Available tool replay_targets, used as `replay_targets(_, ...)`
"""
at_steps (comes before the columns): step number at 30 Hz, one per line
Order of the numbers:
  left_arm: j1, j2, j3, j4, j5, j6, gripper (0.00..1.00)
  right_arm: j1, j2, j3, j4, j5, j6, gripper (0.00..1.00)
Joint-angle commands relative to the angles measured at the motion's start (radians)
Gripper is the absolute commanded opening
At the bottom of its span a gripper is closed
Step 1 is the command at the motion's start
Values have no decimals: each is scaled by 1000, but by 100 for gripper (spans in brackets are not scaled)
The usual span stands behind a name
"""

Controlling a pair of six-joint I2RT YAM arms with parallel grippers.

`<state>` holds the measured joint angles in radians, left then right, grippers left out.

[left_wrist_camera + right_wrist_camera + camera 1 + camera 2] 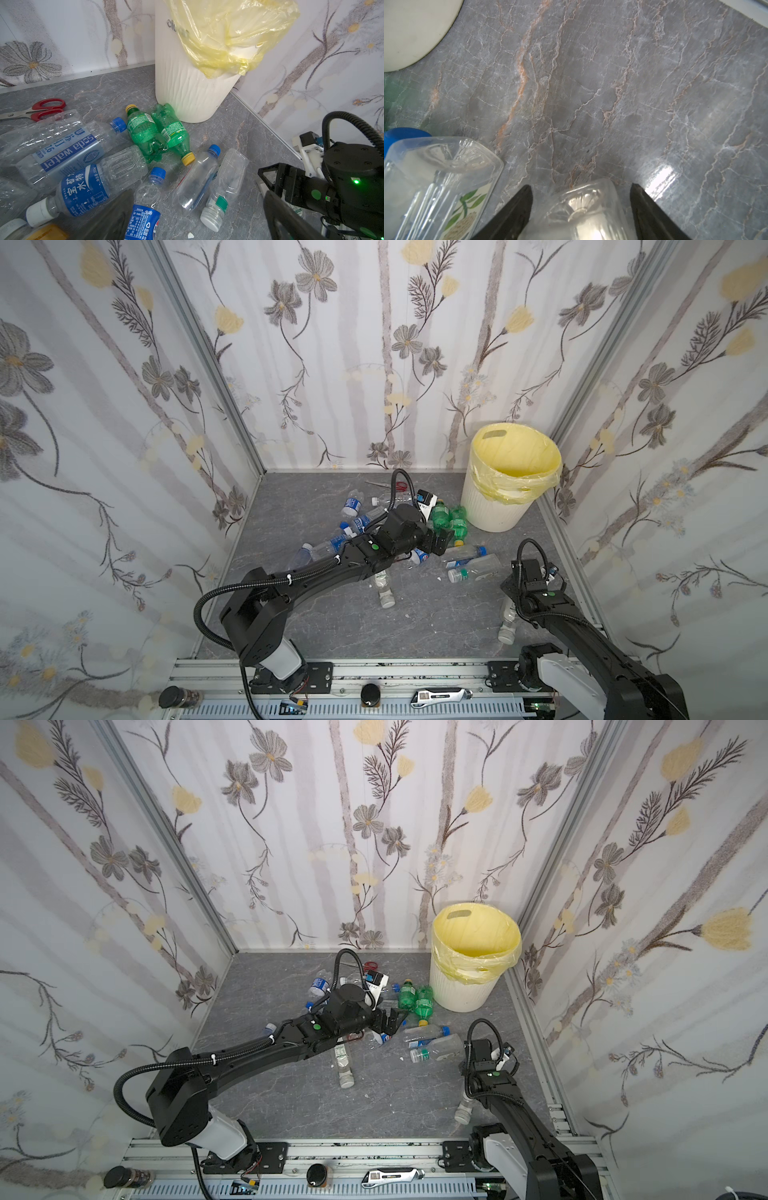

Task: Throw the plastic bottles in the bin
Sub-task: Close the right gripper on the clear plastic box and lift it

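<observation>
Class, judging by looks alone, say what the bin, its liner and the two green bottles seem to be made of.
Bin: likely rigid plastic, matte white, moulded ribs.
Liner: thin plastic film, translucent yellow, crinkled and glossy.
Green bottles: transparent glossy plastic, dented, probably PET.

On the table (332, 626), the bin (494, 510) stands in the far right corner, most bottles (451, 522) lie heaped just left of it, the scissors (400, 486) behind the heap, one bottle (384, 593) before the heap and another bottle (508, 624) near the right front edge.
</observation>
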<state>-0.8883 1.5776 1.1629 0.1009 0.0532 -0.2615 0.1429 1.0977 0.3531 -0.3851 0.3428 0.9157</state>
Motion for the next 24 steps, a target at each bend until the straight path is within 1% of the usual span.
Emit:
replay_targets(1, 0, 2, -3, 16, -6, 0, 100, 0, 5, -5, 49, 3, 23, 69)
replay_targets(8, 0, 1, -4, 16, -10, 1, 100, -2, 5, 3, 55, 26, 38, 65)
replay_targets(13, 0, -1, -5, 16, -14, 1, 100, -30, 21, 35, 67, 47, 20, 61)
replay_targets(24, 0, 12, 1, 16, -14, 9, 100, -130, 191, 151, 132, 17, -60, 63)
